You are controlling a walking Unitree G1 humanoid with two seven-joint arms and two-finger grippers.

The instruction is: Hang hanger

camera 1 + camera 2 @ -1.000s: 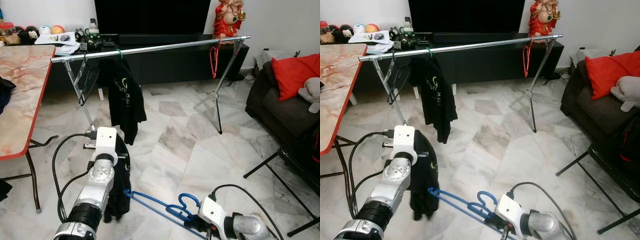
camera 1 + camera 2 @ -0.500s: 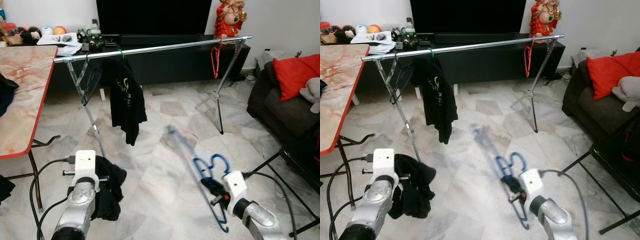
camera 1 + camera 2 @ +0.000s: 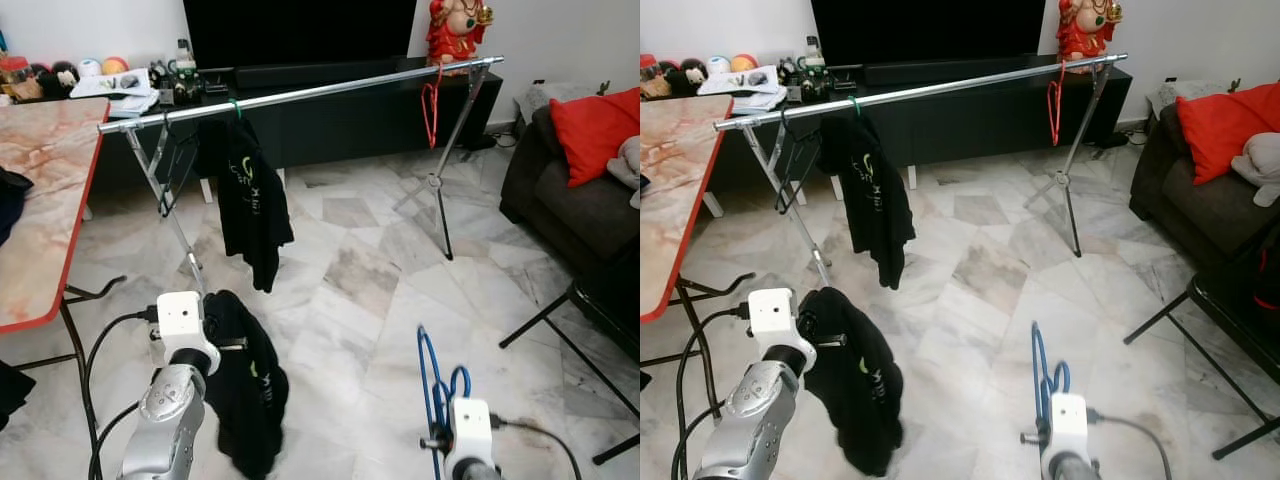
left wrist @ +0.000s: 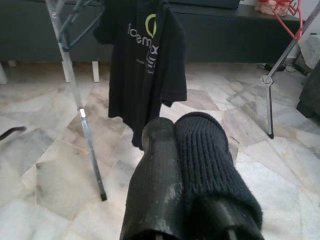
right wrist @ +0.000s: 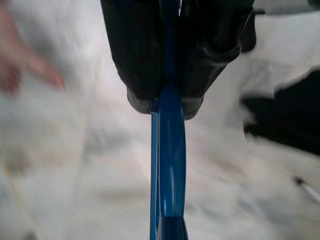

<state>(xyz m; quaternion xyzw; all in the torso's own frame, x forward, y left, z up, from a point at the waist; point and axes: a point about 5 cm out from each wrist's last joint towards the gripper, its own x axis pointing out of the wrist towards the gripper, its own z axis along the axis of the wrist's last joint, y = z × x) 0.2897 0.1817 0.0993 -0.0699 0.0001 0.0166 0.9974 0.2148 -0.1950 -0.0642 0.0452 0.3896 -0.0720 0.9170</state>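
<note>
**Blue hanger gripped and raised, rail not yet reached**

Nearest the robot, low on the right, the right gripper point(image 5: 167, 100) has its two black fingers pressed together on the thin blue plastic hanger point(image 3: 432, 385). The wrist view shows the blue bar pinched between the pads and running straight out past the fingertips. In the head views the hanger stands almost edge-on above the white wrist housing, so it reads as a narrow blue loop with its hook curling beside the frame. It carries no garment and looks light and slightly springy.

On the left, at about the same nearness, the left gripper point(image 4: 187, 145) holds a crumpled black garment with a green print point(image 3: 245, 385), which droops toward the floor. Dark knitted cloth is wrapped over one finger in the wrist view, with the other finger tight against it, so the fingers are closed on the fabric.

Farther off, a long silver metal clothes rail on crossed legs point(image 3: 330, 91) spans the marble floor point(image 3: 350, 280). A black T-shirt with a green logo point(image 3: 252, 195) hangs near its left end, and an empty red hanger point(image 3: 431, 108) hangs near its right end. Beyond stands a low black TV cabinet point(image 3: 330, 125).

Judging from this, the pickup is done. Carrying the hanger across the floor and hooking it over the rail remain, the hanger being well apart from the bar.
</note>
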